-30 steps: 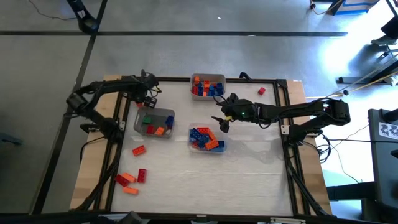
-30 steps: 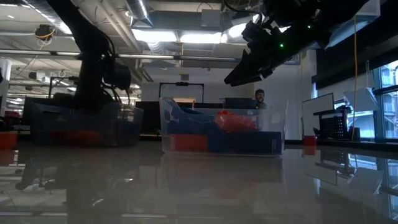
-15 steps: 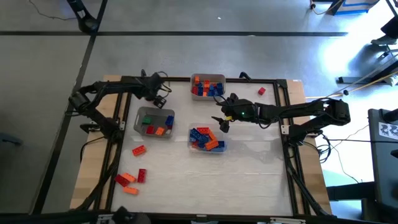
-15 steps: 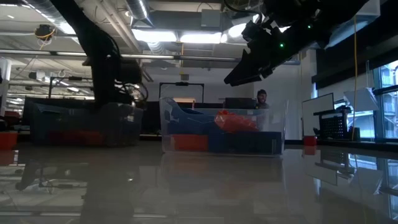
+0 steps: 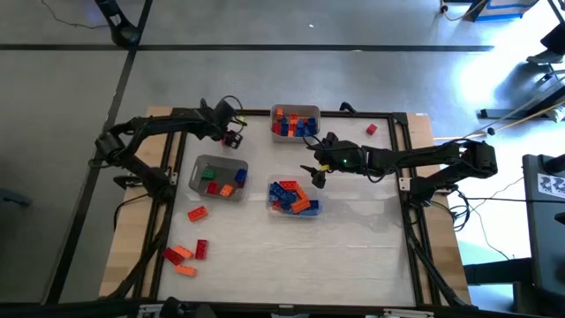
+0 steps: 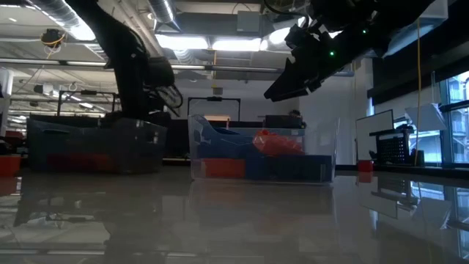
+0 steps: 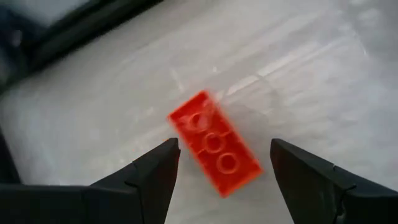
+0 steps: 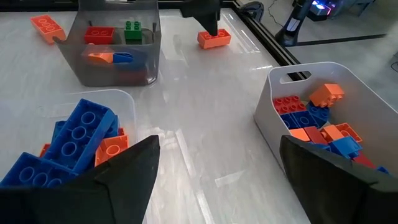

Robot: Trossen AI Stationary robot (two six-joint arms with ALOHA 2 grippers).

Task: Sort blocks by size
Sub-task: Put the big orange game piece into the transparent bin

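- While the left gripper (image 5: 232, 137) hangs over the far-left part of the table (image 5: 353, 256), its wrist view shows an orange-red brick (image 7: 215, 144) lying right below and between its spread fingers (image 7: 155, 174), empty-handed and not touching it yet.
- That brick is a two-by-four lying studs down, and its long axis runs diagonally across the gap between the fingers, so my call is the wrist needs a twist before a drop, or the pinch lands on corners.
- Left arm is plainly the nearer one: from the right wrist view the same brick (image 8: 214, 38) sits beyond the grey bin, with the left gripper's dark fingers directly above it.
- Left arm pose: stretched along the far rail from its base at the left edge, wrist turned down toward the table.
- Next out, the grey bin (image 5: 196, 172) sits just nearer the camera side of that gripper, holding red, green, orange and blue blocks.
- Farther right, the right gripper (image 5: 314, 173) waits wide open, nothing held, between the far white bin (image 5: 294, 110) and the near clear bin (image 5: 274, 208), both loaded with blue and orange blocks.
- Loose bricks (image 5: 185, 252) are still scattered at the near-left of the table, well apart from both grippers, and one red brick (image 5: 371, 129) lies alone at far right.
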